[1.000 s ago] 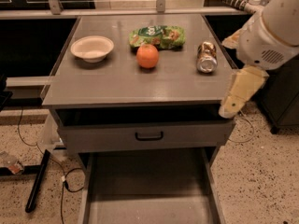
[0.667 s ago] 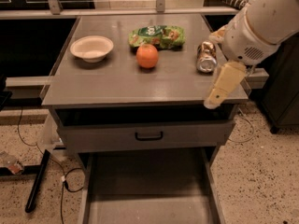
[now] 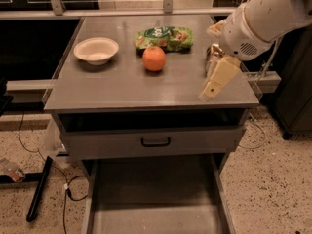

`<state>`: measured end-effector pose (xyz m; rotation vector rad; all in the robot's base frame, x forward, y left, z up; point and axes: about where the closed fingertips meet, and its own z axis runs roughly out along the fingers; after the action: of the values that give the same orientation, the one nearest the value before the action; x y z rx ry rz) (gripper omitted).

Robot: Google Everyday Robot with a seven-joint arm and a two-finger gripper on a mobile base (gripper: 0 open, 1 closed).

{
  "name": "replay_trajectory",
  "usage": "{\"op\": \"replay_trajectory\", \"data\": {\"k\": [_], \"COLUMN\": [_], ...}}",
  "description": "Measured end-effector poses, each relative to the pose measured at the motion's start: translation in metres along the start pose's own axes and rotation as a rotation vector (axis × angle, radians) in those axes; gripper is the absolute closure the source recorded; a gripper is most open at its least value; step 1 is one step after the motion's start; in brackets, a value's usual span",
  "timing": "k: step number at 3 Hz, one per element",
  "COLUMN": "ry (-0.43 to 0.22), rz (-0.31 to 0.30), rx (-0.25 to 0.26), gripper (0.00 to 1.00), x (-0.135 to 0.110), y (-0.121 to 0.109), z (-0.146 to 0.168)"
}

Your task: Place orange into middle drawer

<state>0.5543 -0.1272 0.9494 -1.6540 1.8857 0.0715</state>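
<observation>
The orange sits on the grey countertop, near its middle, just in front of a green snack bag. My gripper, cream-coloured on a white arm, hangs over the right part of the countertop, well to the right of the orange and apart from it. It holds nothing that I can see. The middle drawer is pulled out below the counter, its flat grey floor bare.
A white bowl stands at the counter's left. A metal can lies at the right, partly behind my gripper. A grey drawer front with a black handle sits above the open drawer. Cables and a black bar lie on the floor at left.
My arm and gripper have moved left, from beyond the counter's right front edge to over its right side, nearer the orange. The objects have not moved.
</observation>
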Motion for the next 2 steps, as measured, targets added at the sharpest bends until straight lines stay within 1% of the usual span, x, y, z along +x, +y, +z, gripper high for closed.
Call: {"op": "replay_trajectory", "data": {"k": [1, 2], "ry": [-0.047, -0.117], "rz": [0.002, 0.055], "rx": [0.014, 0.02], "gripper": [0.0, 0.0], "x": [-0.008, -0.012], "y": [-0.015, -0.035], "z": [0.019, 0.044]}}
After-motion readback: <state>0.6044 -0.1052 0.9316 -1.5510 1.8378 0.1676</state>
